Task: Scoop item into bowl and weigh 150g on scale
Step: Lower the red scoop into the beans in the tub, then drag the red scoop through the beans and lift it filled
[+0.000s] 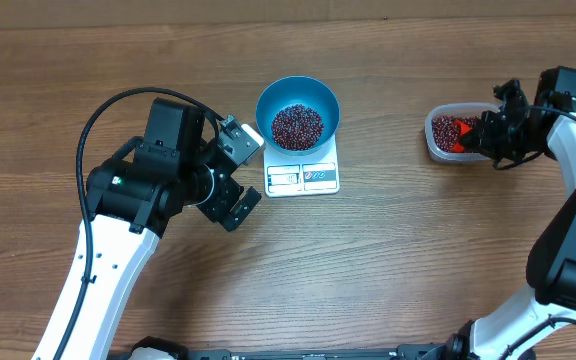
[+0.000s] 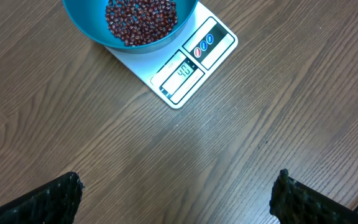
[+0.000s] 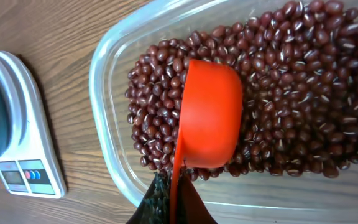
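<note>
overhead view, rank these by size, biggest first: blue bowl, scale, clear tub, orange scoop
1. blue bowl and scale: about equally wide, and the bowl hides part of the scale, so I won't rank them
2. clear tub
3. orange scoop

The only thing to read is on the scale [image 2: 224, 38], upper middle of the left wrist view: its small display [image 2: 183, 71] shows digits that look like 40, slanted and faint. Beside it sit a red and two blue oval marks [image 2: 202, 45], any lettering too small to read
</note>
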You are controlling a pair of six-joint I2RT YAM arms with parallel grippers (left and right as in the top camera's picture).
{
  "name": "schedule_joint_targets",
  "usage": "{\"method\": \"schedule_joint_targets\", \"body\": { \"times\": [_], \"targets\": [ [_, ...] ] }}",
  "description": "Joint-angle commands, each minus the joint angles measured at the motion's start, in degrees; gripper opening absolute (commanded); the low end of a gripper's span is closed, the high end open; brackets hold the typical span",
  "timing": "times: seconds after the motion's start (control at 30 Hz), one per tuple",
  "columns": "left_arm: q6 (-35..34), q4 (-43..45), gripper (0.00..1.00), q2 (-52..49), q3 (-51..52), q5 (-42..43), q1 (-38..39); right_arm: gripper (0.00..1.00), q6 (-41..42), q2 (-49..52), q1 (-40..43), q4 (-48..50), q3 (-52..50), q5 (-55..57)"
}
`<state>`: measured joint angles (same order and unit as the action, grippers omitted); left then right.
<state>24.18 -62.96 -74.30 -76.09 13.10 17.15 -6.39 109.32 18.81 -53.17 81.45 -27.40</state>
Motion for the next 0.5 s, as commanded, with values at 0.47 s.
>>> {"method": "schedule_joint_targets", "body": {
  "times": [0.47],
  "targets": [
    [0.68, 0.00, 1.00, -0.31, 0.11, 0.42, -0.24, 0.04, 3.67, 4.59, 1.57, 1.05, -0.87, -2.29]
  ]
}}
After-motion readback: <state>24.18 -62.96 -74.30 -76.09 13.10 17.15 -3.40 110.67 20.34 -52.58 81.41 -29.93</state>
